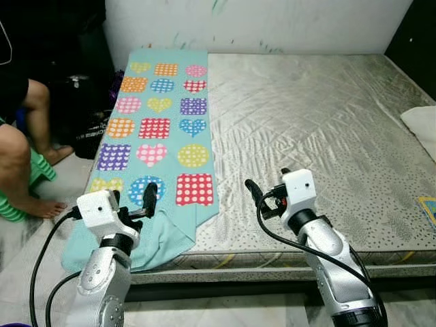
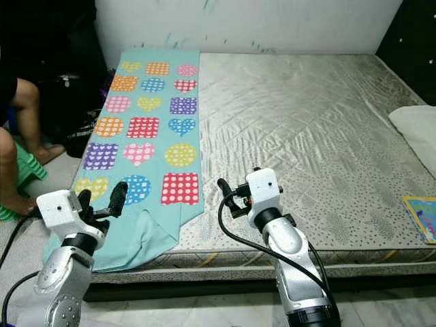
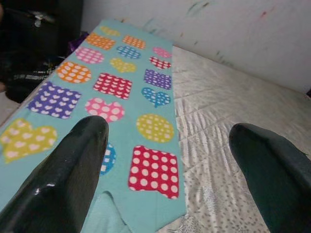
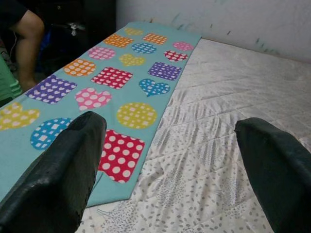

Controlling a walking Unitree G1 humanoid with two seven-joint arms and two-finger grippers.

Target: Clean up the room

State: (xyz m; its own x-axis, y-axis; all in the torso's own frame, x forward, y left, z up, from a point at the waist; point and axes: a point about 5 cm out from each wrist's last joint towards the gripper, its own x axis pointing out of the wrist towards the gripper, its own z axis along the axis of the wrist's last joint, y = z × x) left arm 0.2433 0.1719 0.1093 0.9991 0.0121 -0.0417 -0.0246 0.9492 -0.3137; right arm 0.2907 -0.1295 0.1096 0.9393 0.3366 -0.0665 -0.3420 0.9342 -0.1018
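Observation:
A teal blanket [image 1: 160,129] printed with dotted hearts, circles and squares lies in a long strip down the left side of the grey mattress [image 1: 320,129]. Its near end [image 1: 153,238] hangs crumpled over the mattress's front left corner. My left gripper [image 1: 139,203] hovers open well above that near end, with the blanket [image 3: 116,87] stretching away between its fingers [image 3: 73,170]. My right gripper [image 1: 267,182] is open over the bare mattress just right of the blanket's edge, with nothing between its fingers [image 4: 63,170].
A person sits on a green stool [image 1: 37,170] left of the bed, bare legs [image 1: 20,146] near the blanket's edge. Dark bags [image 1: 85,102] stand behind them. A white pillow [image 1: 422,122] and a colourful flat item [image 1: 429,208] lie at the mattress's right edge.

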